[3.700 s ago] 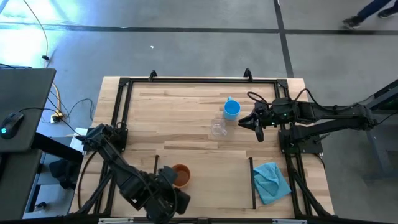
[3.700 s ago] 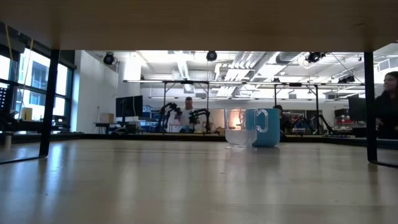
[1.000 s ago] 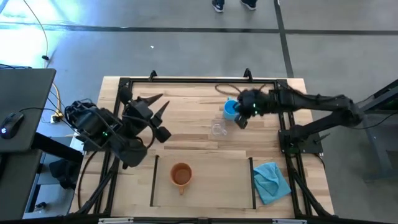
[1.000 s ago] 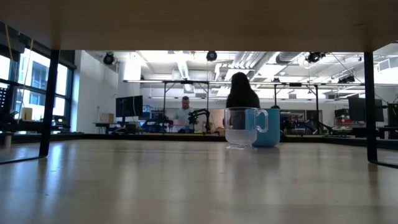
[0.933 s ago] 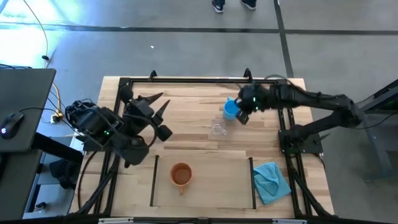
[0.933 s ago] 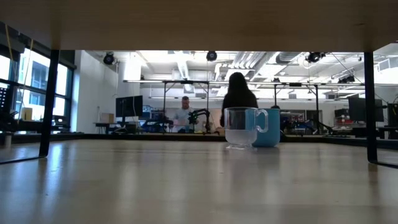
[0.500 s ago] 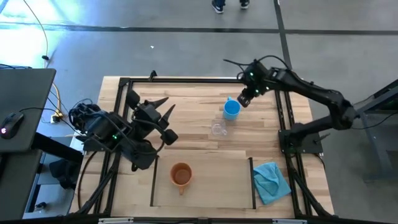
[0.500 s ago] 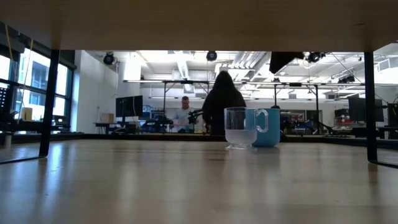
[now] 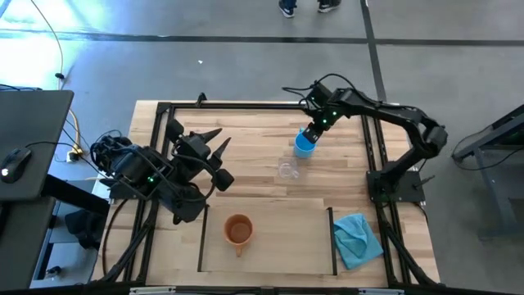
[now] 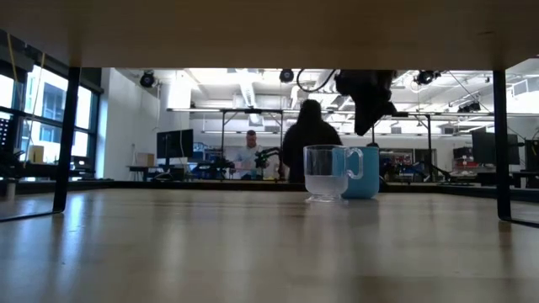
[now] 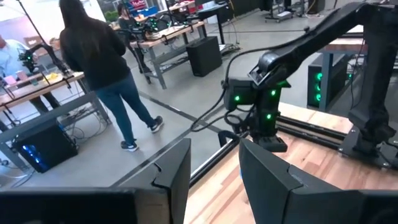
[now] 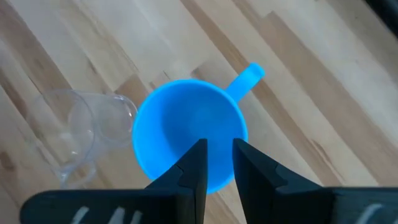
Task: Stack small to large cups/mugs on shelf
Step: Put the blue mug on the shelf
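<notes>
**A:** How far along is the stacking?

**B:** Barely begun, I'd say. The orange mug (image 9: pixel 237 230) stands alone on the shelf (image 9: pixel 286 246), the pale panel at the near edge of the table (image 9: pixel 246 139). Nothing is inside it yet.

**A:** And the other two?

**B:** Both are off the shelf, well away from the orange mug toward the far side of the table. The blue mug (image 9: pixel 304 144) and the glass cup (image 9: pixel 287 170) stand upright, just beside each other, the glass cup being the nearer of the two to the orange mug.

**A:** What is the right arm doing?

**B:** The right gripper (image 9: pixel 312 133) hangs right above the blue mug. In its wrist view the two fingers (image 12: pixel 189 171) stand a narrow gap apart over the mug's rim, holding nothing. In the low view it is clear of the mug, not touching it.

**A:** The left arm?

**B:** The left gripper (image 9: pixel 211 139) waits near the left edge of the table, beyond the orange mug, with fingers spread and empty.

**A:** So what is left?

**B:** As I judge it, nearly everything: both the blue mug and the glass cup have to reach the shelf and be nested by size.
</notes>
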{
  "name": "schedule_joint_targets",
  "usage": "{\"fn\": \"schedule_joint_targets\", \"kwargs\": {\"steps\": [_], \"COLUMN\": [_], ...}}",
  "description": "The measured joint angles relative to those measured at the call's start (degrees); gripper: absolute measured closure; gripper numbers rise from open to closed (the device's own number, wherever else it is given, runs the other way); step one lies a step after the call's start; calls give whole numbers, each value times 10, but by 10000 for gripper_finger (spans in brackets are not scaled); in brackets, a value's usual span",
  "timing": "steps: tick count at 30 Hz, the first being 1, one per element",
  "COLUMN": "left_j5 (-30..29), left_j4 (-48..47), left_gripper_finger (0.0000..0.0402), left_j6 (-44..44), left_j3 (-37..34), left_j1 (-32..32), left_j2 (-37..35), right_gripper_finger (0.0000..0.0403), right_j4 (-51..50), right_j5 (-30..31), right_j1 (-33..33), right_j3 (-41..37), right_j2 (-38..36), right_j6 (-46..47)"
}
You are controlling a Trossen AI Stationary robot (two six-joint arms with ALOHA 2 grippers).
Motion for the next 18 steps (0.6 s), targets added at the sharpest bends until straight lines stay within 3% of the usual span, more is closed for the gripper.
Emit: {"fn": "schedule_joint_targets", "kwargs": {"steps": [8, 18], "left_j5": [7, 5], "left_j4": [0, 0], "left_gripper_finger": [277, 277], "left_j6": [-8, -32], "left_j3": [0, -48], "left_j1": [0, 0], "left_j2": [0, 0], "right_gripper_finger": [336, 336], "right_j4": [5, 9], "right_j5": [30, 42], "right_j1": [0, -3], "right_j3": [0, 0], "right_j2": [8, 8], "right_j6": [-11, -63]}}
